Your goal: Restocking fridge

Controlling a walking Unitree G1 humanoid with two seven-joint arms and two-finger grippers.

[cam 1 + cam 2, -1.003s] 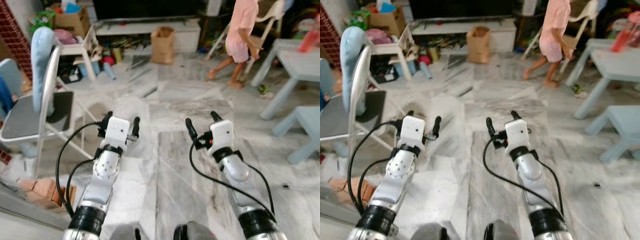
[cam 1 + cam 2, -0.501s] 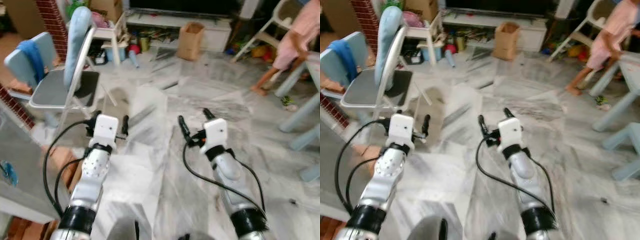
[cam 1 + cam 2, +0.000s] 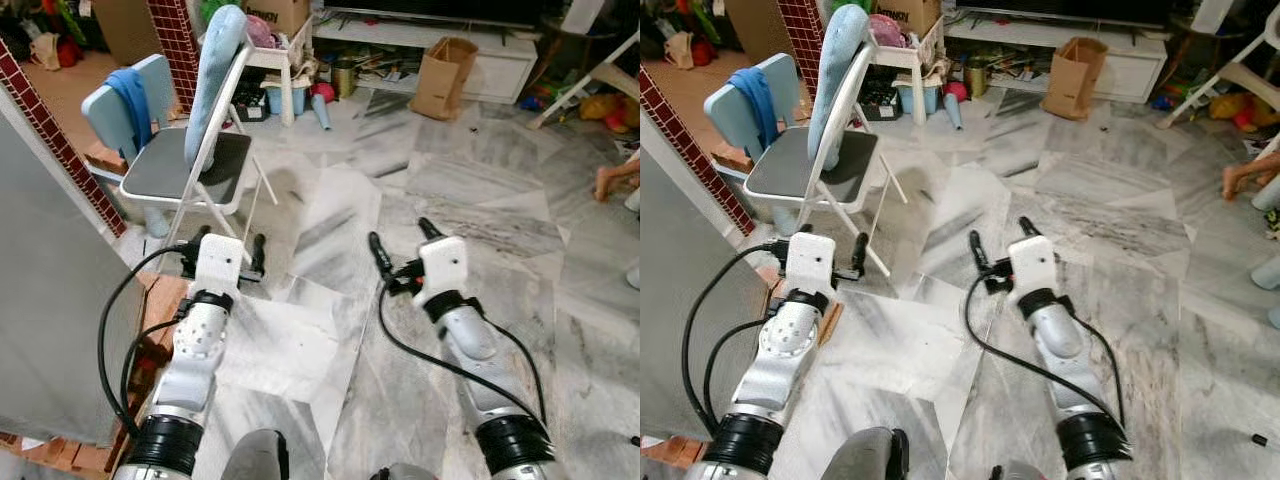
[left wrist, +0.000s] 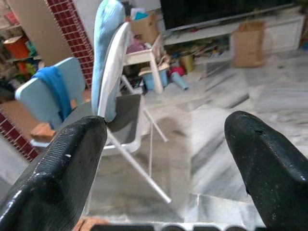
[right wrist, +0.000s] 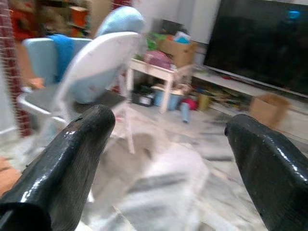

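Left gripper: fingers spread wide, empty, held forward above the marble floor. Right gripper: likewise spread wide, empty, level with the left. Folding chair: far left, pale blue cushion draped on its back. Grey panel: near left, beside a red brick pillar; possibly the fridge's side, cannot tell. Paper bag: far, by the TV unit. Progress: judged barely begun; no stock in hand, fridge not yet faced.
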